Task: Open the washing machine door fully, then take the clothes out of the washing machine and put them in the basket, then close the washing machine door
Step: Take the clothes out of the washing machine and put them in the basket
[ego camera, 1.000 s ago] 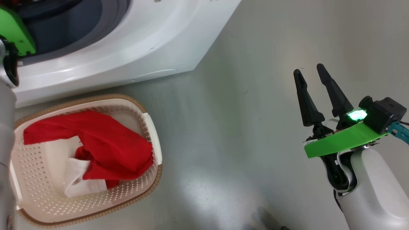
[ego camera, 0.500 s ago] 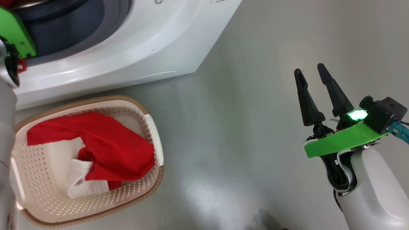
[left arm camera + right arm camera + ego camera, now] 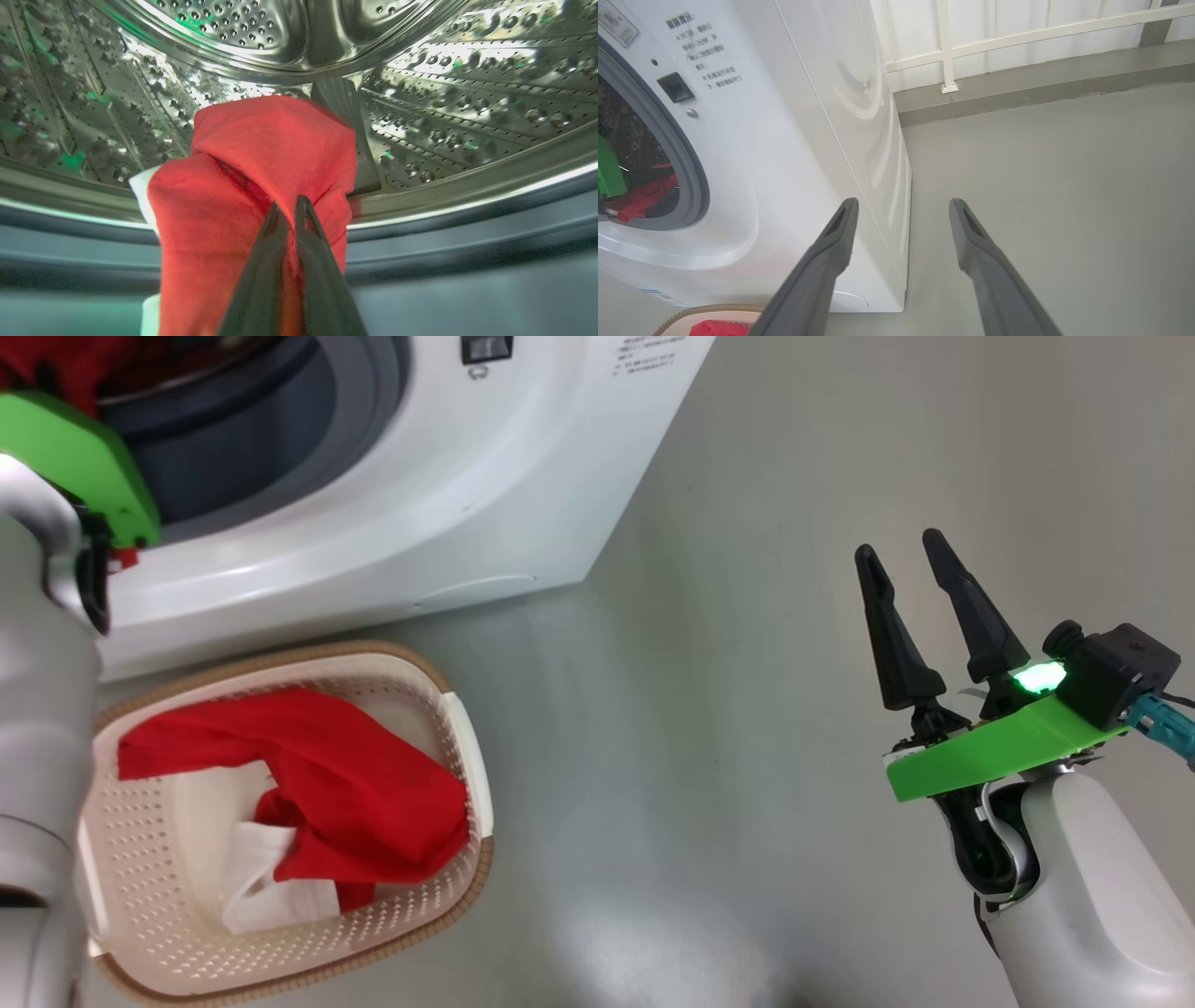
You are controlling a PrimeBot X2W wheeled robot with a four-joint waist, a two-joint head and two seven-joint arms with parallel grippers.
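The washing machine stands at the upper left with its mouth open; the washing machine door is out of view. Inside the steel drum, my left gripper is shut on red clothes with a white edge, at the drum's front lip. The basket sits on the floor below the machine and holds more red clothes and a white cloth. My right gripper hangs open and empty over bare floor at the right. The right wrist view shows the right gripper open beside the washing machine.
My left forearm runs up the left edge beside the basket. Grey floor spreads between the basket and my right arm. A white railing and a low kerb stand behind the machine.
The head camera has shifted, so machine and basket sit lower and further right. Red cloth now shows in the machine's mouth by my left wrist. The right arm has hardly moved.
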